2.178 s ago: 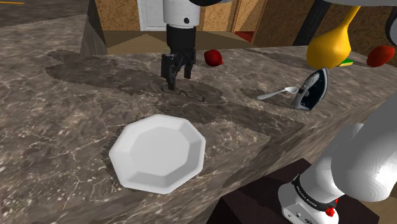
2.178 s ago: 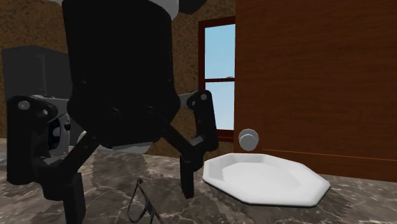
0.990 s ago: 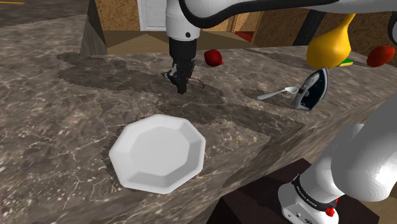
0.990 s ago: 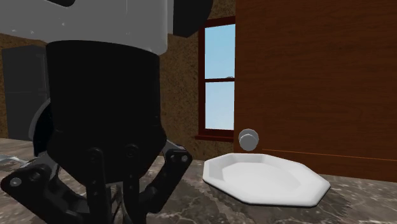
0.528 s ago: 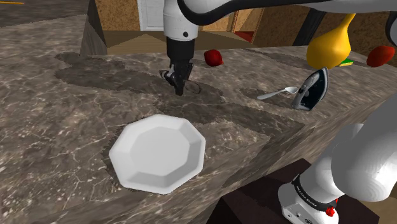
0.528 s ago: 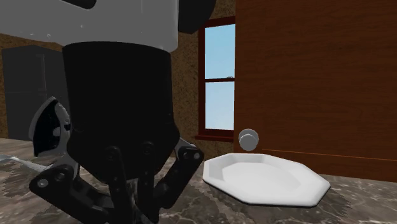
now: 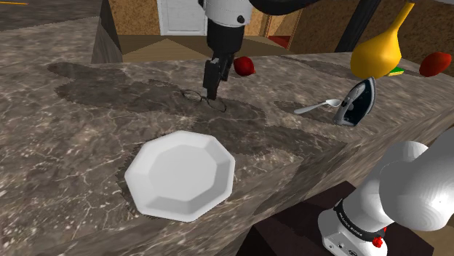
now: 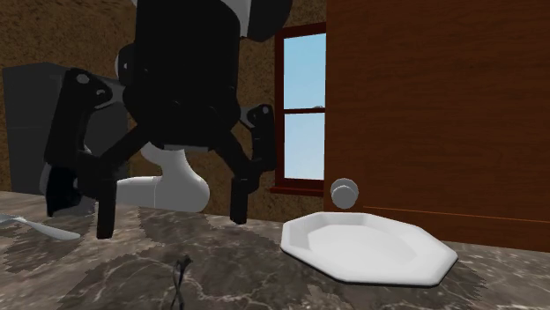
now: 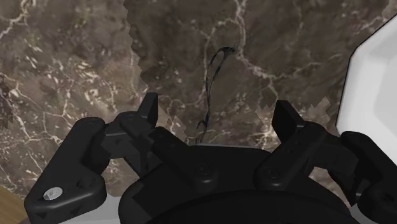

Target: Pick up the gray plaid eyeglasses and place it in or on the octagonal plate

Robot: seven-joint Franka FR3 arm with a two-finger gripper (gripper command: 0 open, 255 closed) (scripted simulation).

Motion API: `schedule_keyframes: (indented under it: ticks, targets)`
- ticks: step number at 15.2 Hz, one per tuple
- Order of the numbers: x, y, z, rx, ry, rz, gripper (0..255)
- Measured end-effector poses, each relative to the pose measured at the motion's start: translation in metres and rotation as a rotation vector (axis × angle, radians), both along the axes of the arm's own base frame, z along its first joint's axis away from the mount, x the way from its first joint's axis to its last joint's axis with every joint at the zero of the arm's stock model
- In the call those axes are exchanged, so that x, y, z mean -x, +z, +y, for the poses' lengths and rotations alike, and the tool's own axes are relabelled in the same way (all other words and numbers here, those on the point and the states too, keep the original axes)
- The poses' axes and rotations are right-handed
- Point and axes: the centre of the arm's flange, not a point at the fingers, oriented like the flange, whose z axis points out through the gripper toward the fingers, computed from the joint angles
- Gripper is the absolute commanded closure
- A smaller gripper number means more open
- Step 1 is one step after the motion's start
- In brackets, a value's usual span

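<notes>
Black gripper open, empty
The thin dark-wire eyeglasses could slip my pinch — never reaching the white octagonal plate.

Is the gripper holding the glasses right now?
No, the gripper is open above the counter, and the glasses lie on it, untouched.

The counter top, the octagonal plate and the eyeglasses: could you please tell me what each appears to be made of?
Counter top: dark brown marble-like stone with pale veins and a faint sheen.
Octagonal plate: plain white, smooth and matte. It could be ceramic or plastic; the look leaves it open.
Eyeglasses: a thin, dark, wire-like frame. The material is unclear and no plaid pattern is visible.
</notes>
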Motion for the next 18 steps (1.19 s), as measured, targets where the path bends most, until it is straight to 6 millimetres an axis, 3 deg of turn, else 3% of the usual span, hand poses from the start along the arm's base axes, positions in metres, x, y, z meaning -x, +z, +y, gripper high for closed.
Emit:
schedule_keyframes:
  ticks: [7, 13, 14, 18]
  targets:
    - [0.0, -0.028, -0.003, 0.006, 0.013, -0.012, 0]
    - [0.0, -0.033, -0.002, 0.006, 0.013, -0.013, 0]
    - [0.0, -0.033, -0.002, 0.006, 0.013, -0.013, 255]
    - [0.0, -0.033, -0.002, 0.006, 0.013, -0.013, 255]
